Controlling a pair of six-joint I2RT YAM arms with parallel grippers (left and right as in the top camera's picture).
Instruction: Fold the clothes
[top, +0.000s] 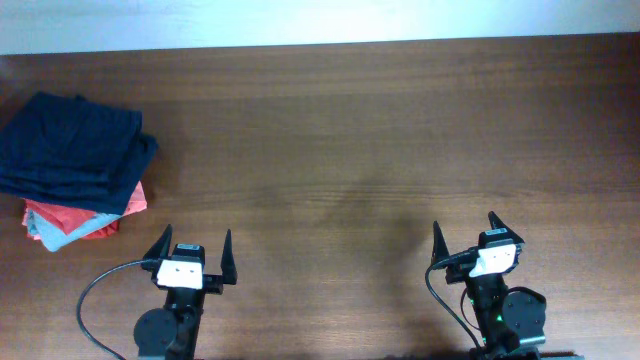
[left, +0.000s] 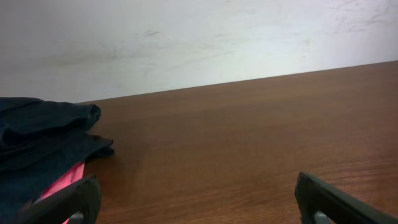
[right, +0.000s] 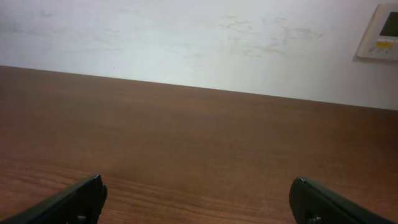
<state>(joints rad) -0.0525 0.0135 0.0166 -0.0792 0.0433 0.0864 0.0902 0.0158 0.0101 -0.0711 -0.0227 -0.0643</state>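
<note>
The dark navy garment (top: 75, 150) lies folded on top of a stack at the table's far left. It also shows at the left edge of the left wrist view (left: 43, 140). My left gripper (top: 193, 250) is open and empty near the front edge, to the right of and nearer than the stack; its fingers frame bare wood in the left wrist view (left: 199, 202). My right gripper (top: 466, 232) is open and empty at the front right, far from the garment; in the right wrist view (right: 198, 200) it is over bare wood.
Under the navy garment lie folded red or coral (top: 70, 214) and light blue (top: 50, 234) garments; the coral shows in the left wrist view (left: 62, 183). A white wall runs behind the table, with a wall panel (right: 382, 31) at the right.
</note>
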